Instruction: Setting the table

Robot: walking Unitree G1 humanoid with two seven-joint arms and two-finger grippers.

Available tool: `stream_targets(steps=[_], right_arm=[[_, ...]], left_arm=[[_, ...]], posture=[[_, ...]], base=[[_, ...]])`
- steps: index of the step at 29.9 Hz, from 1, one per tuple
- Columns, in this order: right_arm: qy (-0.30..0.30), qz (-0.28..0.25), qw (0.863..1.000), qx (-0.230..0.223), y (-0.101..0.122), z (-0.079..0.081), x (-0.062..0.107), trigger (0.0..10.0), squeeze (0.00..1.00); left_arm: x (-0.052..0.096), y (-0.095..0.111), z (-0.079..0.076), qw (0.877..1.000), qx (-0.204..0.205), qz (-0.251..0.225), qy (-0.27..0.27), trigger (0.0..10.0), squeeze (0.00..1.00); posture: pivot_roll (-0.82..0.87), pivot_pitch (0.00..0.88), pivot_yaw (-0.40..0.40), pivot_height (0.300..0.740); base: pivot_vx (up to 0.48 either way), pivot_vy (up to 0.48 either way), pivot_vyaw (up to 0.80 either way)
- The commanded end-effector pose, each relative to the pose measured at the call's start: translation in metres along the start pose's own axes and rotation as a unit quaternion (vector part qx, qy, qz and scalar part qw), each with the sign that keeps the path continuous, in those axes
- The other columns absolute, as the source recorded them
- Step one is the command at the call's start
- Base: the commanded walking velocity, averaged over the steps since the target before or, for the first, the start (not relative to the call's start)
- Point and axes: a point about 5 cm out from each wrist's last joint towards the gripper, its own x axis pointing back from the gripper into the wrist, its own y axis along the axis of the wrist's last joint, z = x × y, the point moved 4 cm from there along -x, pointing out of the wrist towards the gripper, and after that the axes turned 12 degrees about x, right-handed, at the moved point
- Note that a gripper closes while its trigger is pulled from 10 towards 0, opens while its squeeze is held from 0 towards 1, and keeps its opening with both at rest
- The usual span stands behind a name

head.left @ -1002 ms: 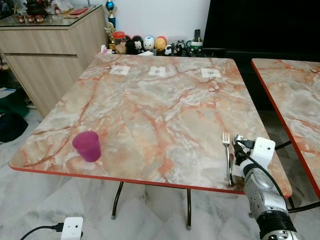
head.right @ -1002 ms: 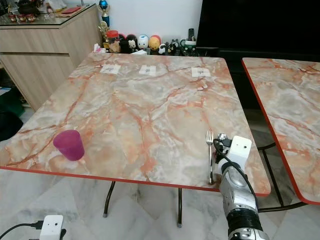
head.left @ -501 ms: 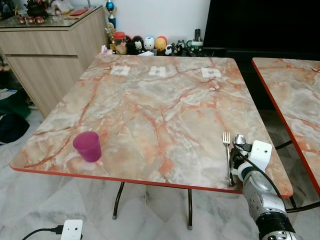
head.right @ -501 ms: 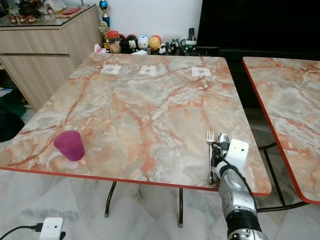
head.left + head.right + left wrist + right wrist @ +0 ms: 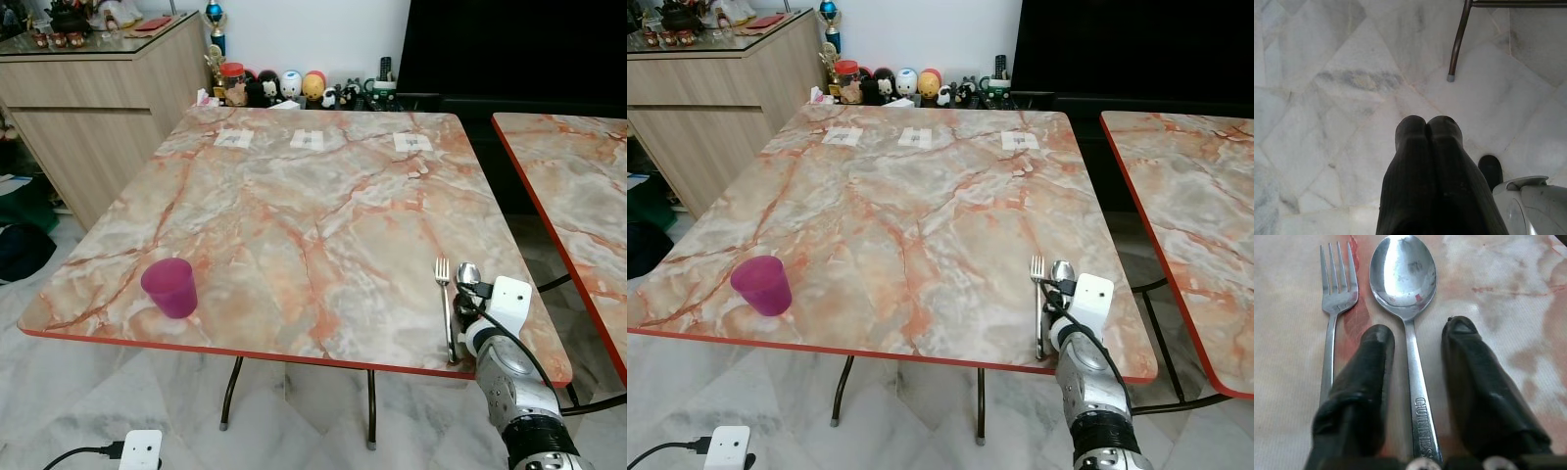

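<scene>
At the left, the cabinet (image 5: pixel 93 98) stands beside the marble table (image 5: pixel 304 206), and the white camera on the left gripper's arm is held above the floor. The left gripper (image 5: pixel 1426 128) hangs low over the marble floor (image 5: pixel 1327 88), its two black fingers pressed together, with a table leg (image 5: pixel 1458 41) ahead of it. On the table's near left part stands a purple cup (image 5: pixel 169 287), upright and well apart from the cutlery. Along the far edge lie three small paper squares (image 5: pixel 308 141), and behind them a row of figurines (image 5: pixel 289 86) stands against the wall. At the near right corner a fork (image 5: pixel 446 304) and a spoon (image 5: pixel 468 275) lie side by side, bowl and tines pointing away from the robot, the fork to the left and not touching the spoon. The right gripper (image 5: pixel 1418 335) sits over the spoon's handle with its fingers (image 5: pixel 1374 367) spread, one on either side of the handle and clear of it; the spoon rests flat on the marble. Farther right stands a second table (image 5: pixel 578 186) of the same kind.
</scene>
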Motion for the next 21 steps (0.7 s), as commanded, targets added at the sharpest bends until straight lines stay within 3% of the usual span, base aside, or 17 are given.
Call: stream_targets(steps=[1,21], right_arm=[[0.008,0.02,1.0,0.005,-0.0075,0.0031,-0.0003,0.0,0.0],[0.018,0.023,1.0,0.01,-0.0099,0.0076,0.0003,0.0,0.0]], left_arm=[[0.0001,-0.0012,0.0013,1.0,0.002,0.004,0.003,10.0,0.0],[0.0008,-0.0051,-0.0015,1.0,0.003,0.012,0.001,10.0,0.0]], posture=[[0.03,0.0,0.013,0.74],[0.03,0.0,0.011,0.74]], base=[[0.0,0.0,0.0],[0.0,0.0,0.0]])
